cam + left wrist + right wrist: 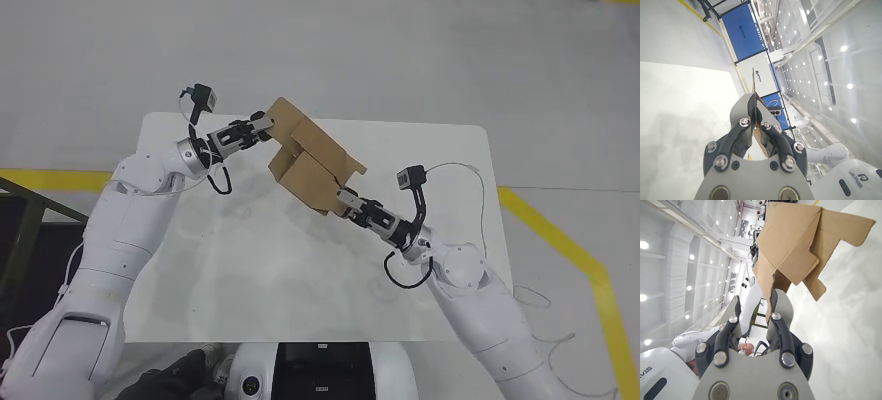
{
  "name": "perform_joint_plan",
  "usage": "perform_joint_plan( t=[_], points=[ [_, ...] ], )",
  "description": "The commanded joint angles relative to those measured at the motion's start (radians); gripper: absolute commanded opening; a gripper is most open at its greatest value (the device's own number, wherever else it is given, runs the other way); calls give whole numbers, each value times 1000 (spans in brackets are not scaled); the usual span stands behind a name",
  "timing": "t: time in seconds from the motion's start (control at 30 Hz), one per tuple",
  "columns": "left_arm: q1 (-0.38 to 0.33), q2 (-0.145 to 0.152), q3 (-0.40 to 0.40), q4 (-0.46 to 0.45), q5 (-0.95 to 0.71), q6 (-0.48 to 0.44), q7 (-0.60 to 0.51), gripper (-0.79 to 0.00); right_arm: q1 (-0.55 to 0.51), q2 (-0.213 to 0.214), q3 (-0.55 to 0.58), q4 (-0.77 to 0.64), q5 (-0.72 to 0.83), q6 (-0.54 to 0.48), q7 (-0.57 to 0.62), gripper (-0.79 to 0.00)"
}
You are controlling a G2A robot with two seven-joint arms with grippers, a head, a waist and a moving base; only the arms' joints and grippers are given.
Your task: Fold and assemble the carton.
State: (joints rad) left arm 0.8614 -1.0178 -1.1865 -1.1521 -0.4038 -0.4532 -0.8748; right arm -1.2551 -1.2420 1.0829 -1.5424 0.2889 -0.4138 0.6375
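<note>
A brown, partly folded carton (310, 160) hangs in the air over the back middle of the white table (300, 290), its flaps sticking out at angles. My left gripper (262, 127) holds its far left corner; in the left wrist view that gripper (753, 106) is shut on the thin edge of the carton (759, 141). My right gripper (345, 197) is at the carton's near right corner. It stands open (756, 295), and the ragged edge of the carton (791, 247) lies between the fingers, against one finger (780, 302).
The bare table top (420, 150) spreads around and beneath the carton. Yellow floor tape (560, 235) runs past the table's right side, and a dark metal frame (30, 205) stands off the left edge.
</note>
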Motion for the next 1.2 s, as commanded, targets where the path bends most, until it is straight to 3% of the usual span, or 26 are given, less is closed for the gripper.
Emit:
perform_joint_plan(
  t=[0.0,0.33,0.43,0.5,0.67,0.9,0.93,0.97,1.17],
  points=[
    [0,-1,-1,0,0,0,-1,-785,-1,0,0,-2,-1,5,0,-471],
    [4,-5,-8,-15,-14,7,-3,-785,29,-10,-30,39,10,22,0,-526],
    [5,-6,-11,-16,-17,11,-7,-785,35,-12,-33,50,13,21,-2,-594],
    [7,-6,-14,-18,-20,11,-9,-785,38,-13,-34,56,14,19,-4,-693],
    [12,-8,-18,-20,-26,20,-15,-785,44,-15,-38,68,19,16,-4,-785],
    [25,-9,-25,-21,-38,37,-26,-785,51,-19,-41,79,24,15,-4,-785],
    [26,-8,-28,-22,-38,37,-28,-443,51,-19,-41,78,26,17,-2,-785],
    [28,-8,-31,-22,-39,37,-28,0,52,-19,-39,77,29,18,1,-785],
    [34,2,-71,-19,-33,43,-56,0,49,-14,-18,53,48,30,35,-785]
  ],
)
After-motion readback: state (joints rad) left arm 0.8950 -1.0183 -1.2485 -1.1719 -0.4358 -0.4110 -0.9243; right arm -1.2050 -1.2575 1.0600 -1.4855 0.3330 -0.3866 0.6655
